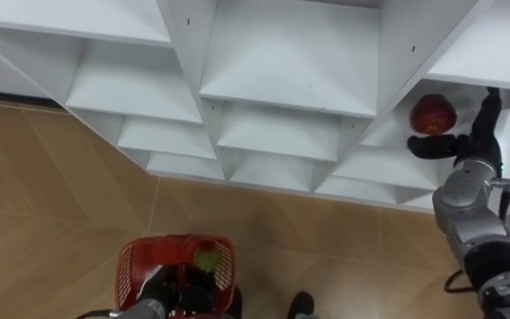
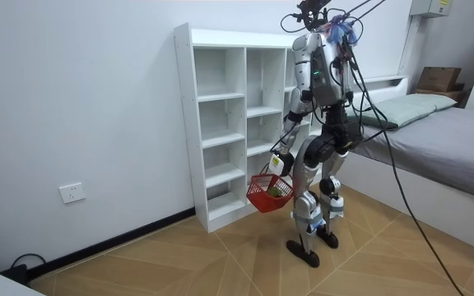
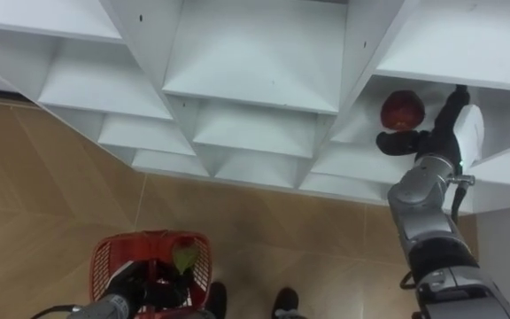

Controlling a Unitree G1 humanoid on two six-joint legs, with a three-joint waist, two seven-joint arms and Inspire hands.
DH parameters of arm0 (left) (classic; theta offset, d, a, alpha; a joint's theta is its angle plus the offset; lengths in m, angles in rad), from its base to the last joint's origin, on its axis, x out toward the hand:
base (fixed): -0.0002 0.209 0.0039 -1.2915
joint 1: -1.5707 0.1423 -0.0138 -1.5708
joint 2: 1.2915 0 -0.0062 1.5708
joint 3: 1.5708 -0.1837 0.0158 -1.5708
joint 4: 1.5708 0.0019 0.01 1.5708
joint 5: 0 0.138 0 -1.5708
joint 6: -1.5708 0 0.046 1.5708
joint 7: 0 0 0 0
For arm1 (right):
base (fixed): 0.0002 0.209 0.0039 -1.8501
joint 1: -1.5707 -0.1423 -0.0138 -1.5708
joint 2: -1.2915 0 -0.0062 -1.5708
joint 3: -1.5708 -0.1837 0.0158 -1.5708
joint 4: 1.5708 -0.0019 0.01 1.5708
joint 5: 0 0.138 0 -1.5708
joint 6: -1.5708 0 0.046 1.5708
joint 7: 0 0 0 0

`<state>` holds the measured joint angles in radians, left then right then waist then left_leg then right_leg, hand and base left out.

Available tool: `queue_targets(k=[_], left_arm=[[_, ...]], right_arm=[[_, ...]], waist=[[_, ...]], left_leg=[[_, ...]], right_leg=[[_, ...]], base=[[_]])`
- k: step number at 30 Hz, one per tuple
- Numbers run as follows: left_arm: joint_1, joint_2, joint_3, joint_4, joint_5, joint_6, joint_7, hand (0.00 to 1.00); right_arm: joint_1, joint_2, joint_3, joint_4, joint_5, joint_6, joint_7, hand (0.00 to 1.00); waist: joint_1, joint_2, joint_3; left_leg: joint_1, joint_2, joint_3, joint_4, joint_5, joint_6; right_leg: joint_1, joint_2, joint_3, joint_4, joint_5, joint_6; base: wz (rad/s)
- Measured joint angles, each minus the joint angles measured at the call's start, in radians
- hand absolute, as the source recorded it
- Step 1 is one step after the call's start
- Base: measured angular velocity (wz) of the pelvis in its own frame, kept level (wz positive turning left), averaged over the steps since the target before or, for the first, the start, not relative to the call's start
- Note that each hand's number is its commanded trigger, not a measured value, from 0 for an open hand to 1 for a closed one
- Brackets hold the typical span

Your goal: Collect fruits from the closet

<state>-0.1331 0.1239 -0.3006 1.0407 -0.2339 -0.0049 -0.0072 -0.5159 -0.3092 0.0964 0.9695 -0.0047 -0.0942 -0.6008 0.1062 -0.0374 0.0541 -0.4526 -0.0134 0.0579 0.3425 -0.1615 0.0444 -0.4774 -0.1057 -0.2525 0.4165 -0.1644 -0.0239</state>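
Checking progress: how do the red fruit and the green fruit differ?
The red fruit is up in a shelf compartment by the right hand; the green fruit already lies in the red basket hanging from the left hand. Colour: the red fruit is deep red, the green fruit yellow-green. Both look roundish.

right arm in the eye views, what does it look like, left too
The right arm is stacked silver-grey metal cylinders, turning black lower down, with a dark cable looping beside it. The right hand is black with a white plate on its back. The left hand is dark, on a grey forearm.
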Motion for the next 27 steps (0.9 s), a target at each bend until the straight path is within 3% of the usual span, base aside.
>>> queue_targets(k=[27], left_arm=[[-0.01,0.001,-0.017,0.002,-0.01,-0.001,0.002,1.0]], right_arm=[[-0.007,0.0,0.001,0.001,0.044,0.001,0.039,0.0]], waist=[[0.009,-0.005,0.0028]], left_leg=[[-0.008,-0.002,0.001,0.004,0.003,0.0]], right_leg=[[-0.006,-0.002,0.002,0.002,-0.002,-0.003]], base=[[0.0]])
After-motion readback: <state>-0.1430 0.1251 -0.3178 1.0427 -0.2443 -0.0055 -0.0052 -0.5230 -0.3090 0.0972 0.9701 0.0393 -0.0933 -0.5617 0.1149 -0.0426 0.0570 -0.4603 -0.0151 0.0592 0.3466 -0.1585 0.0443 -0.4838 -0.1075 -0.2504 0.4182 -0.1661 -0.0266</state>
